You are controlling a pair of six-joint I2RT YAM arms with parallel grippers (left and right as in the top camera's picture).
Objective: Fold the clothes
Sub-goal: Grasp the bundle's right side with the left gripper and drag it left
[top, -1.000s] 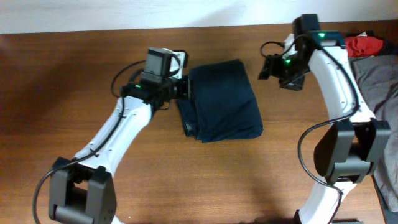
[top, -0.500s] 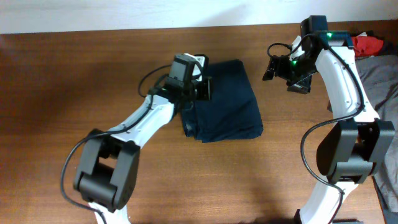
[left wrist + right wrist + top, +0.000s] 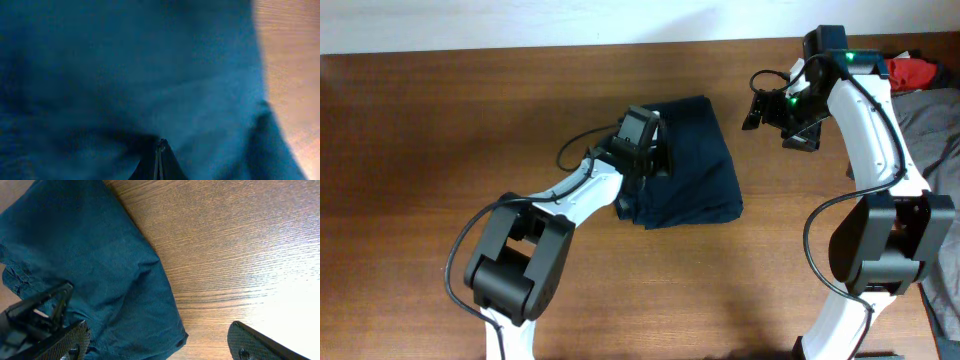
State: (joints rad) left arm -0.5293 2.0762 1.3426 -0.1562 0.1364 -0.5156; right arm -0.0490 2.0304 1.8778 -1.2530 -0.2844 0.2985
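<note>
Reaching low over the navy garment [image 3: 700, 180], left jaws pinched together; right jaws hover wide.

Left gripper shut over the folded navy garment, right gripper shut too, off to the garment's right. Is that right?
Not quite. The right gripper is open, not shut: the right wrist view shows its fingers far apart. The left gripper is shut over the navy garment.

Left arm [image 3: 570, 192], toward 7 o'clock: white links, black joint housings, thin black cable [image 3: 561, 157] looping beside the wrist. Right arm [image 3: 868, 130], at 3 o'clock: same white and black, green light [image 3: 846, 57] near the top, black cable [image 3: 804, 240] arcing alongside; right gripper [image 3: 756, 104] black
</note>
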